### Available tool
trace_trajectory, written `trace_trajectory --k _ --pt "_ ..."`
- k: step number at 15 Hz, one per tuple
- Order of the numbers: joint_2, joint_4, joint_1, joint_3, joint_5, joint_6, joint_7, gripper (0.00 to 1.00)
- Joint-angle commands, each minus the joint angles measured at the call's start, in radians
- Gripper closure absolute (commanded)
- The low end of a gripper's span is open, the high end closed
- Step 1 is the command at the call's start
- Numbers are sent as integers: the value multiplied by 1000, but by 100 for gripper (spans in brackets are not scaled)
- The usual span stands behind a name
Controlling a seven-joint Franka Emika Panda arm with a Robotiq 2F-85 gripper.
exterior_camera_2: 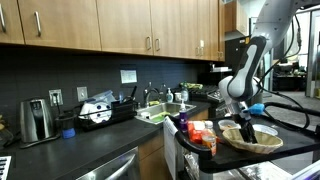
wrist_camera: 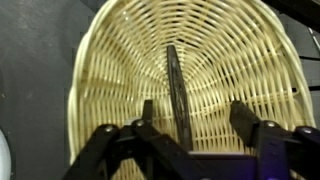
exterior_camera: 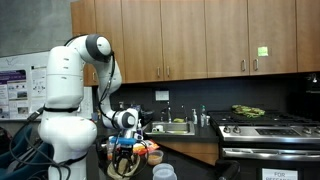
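Observation:
In the wrist view a woven wicker basket [wrist_camera: 115, 60] fills the frame below my gripper [wrist_camera: 195, 115]. A thin dark strip [wrist_camera: 174, 85], seemingly a separate slim object in the basket, runs up between the jaws, closer to the left fingertip [wrist_camera: 147, 110] than to the right one [wrist_camera: 243, 118]. The jaws stand apart and neither visibly touches the strip. In both exterior views the gripper [exterior_camera: 125, 140] [exterior_camera_2: 245, 122] points down into the basket [exterior_camera: 124, 166] [exterior_camera_2: 251, 138], which sits on a dark counter.
Orange and red packages [exterior_camera_2: 199, 131] [exterior_camera: 152, 152] lie beside the basket, and a white container [exterior_camera: 163, 172] stands near it. A sink [exterior_camera_2: 160, 114], a kettle [exterior_camera_2: 37, 120] and a stove [exterior_camera: 265, 126] line the counters. Wooden cabinets [exterior_camera: 190, 35] hang overhead.

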Motion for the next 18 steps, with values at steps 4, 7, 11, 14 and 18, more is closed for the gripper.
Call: trace_trajectory --k 4,7,11,14,18 --pt "-2 -16 -5 5 -54 25 54 76" --pt "-15 -27 -6 5 -58 23 61 97" --pt "-21 -17 -4 10 -40 6 54 96" --pt "-52 -13 -5 10 -28 -27 42 96" --pt "-84 -14 -6 8 -6 -63 16 96"
